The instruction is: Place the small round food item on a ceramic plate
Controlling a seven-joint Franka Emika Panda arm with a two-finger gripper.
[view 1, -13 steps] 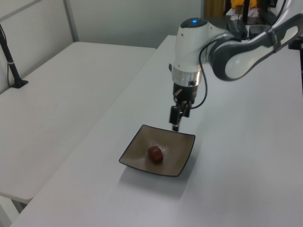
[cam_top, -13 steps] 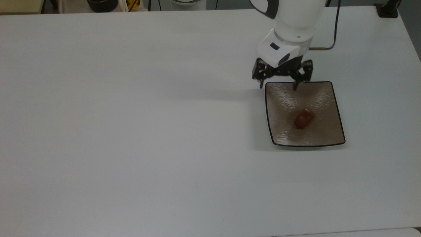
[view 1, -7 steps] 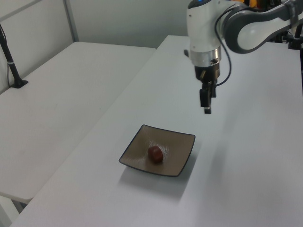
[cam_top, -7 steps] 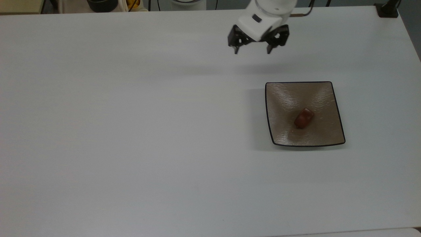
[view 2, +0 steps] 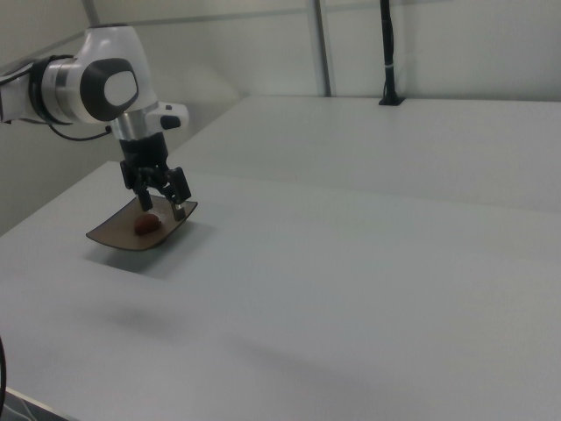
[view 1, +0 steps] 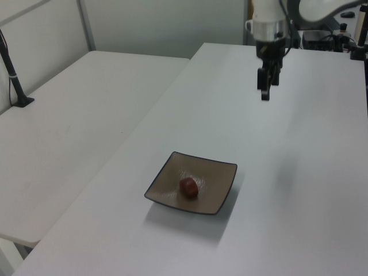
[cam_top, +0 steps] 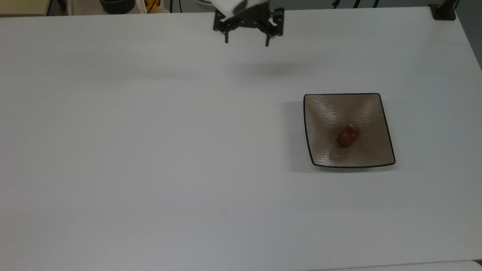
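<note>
Pincer [cam_top: 246, 39] retreated, spread; food item [cam_top: 347, 135] apparently plated [cam_top: 382, 113].

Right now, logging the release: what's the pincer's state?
Pincer: open, holding nothing, raised above the table.

Bare white table [cam_top: 150, 150] all round, sole obstacle ceramic plate [cam_top: 320, 150] holding small round food item [cam_top: 347, 135]

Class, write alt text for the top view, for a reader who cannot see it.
A small glossy reddish-brown food lump lies near the middle of a square tan-brown ceramic plate with a thin black rim, on the top view's right of a white table. The robot's black two-finger tool hangs open and empty near the top edge.
</note>
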